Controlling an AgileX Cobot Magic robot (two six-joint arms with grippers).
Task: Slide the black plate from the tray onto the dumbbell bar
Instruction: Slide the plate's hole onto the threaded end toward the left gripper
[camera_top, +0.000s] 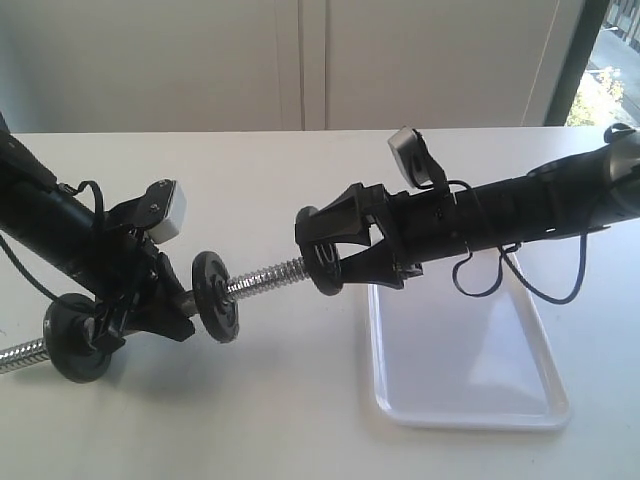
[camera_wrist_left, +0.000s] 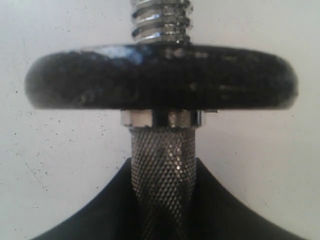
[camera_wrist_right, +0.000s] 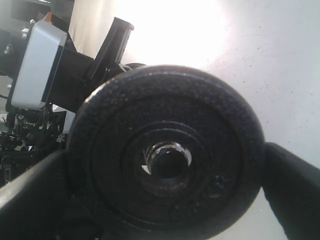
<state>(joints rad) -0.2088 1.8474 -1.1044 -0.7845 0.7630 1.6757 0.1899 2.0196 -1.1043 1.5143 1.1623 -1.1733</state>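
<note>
While the left pincer (camera_top: 165, 302) clenches one dumbbell bar (camera_top: 262, 277) between two discs (camera_top: 215, 297), the right pincer (camera_top: 335, 252) grasps one black plate (camera_wrist_right: 112, 150) at the bar's tip.

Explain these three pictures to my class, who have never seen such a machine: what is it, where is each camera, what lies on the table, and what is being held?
This is a robot with two arms, each ending in jaws that pinch. The wide picture comes from a camera off the arms. The other two come from cameras on the wrists, looking along the jaws. On the white table lies a white tray. The left arm has its jaws shut on the dumbbell bar, a metal rod that carries two black discs. The right arm has its jaws shut on the black plate. The plate's hole faces the bar's threaded end, and the right wrist view shows that end through the hole.
</note>
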